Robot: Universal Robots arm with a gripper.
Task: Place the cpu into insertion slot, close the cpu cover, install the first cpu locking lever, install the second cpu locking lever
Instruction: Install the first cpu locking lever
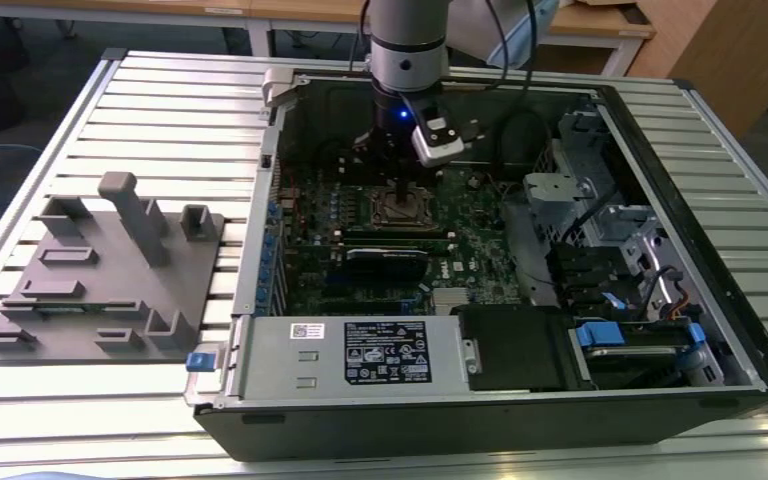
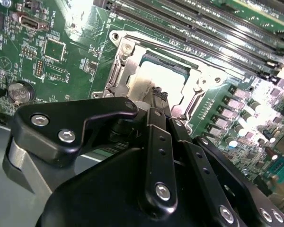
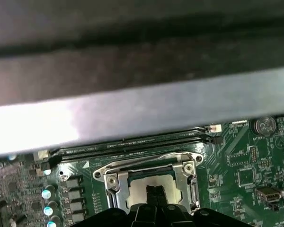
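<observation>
Grey moulded plastic fixture (image 1: 104,275) with upright posts lies at the left of the exterior view on the ribbed aluminium tabletop (image 1: 171,100). To its right stands the open black computer case (image 1: 704,330) with the green motherboard (image 1: 478,250) exposed. At upper centre of that view the silver-and-black robot arm (image 1: 407,40) descends into the case, and its black gripper (image 1: 404,192) sits directly over the insertion slot (image 1: 402,210), the small square socket with a silvery rim. The white-and-black label sticker (image 1: 387,350) on the grey power supply (image 1: 291,365) is at lower centre.

In the second wrist view, the jaws are drawn close together, with the tips (image 2: 157,94) down on the dull silver-grey square cpu (image 2: 146,80). The cpu lies inside the slot, framed by the thin silvery cpu cover (image 2: 120,64). The jaws do not pinch the chip; at most they touch it.

In the first wrist view, the gripper (image 3: 155,191) meets the cpu (image 3: 142,187) at lower centre, with the long black memory slots (image 3: 132,142) above it.
</observation>
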